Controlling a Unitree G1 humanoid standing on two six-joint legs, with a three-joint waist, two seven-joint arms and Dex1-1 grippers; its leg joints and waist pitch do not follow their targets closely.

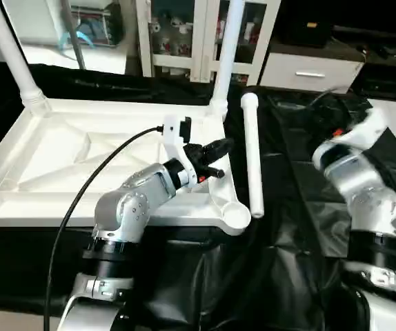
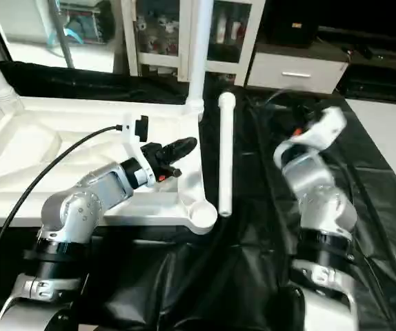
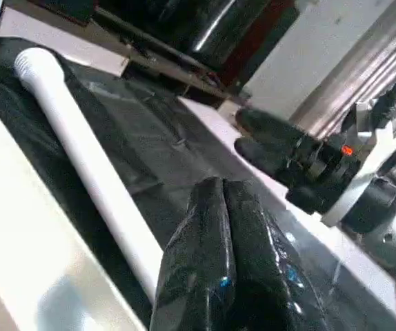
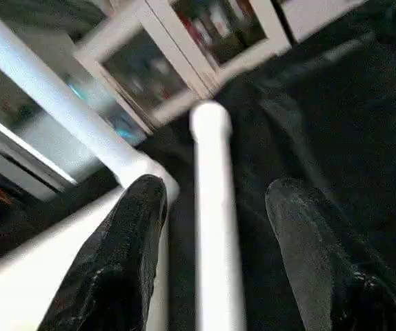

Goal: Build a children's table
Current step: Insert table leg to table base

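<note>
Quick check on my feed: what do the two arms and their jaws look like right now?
Both forearms are rounded silver shells with black joint bands. The left arm carries a white wrist bracket, red accents and a black cable. The left gripper has glossy black fingers; the right gripper has matching black ones.

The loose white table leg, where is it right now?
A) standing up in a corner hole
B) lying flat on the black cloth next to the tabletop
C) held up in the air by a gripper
B: the loose leg lies flat on the black cloth, just beside the tabletop rim, with nothing gripping it.
</note>
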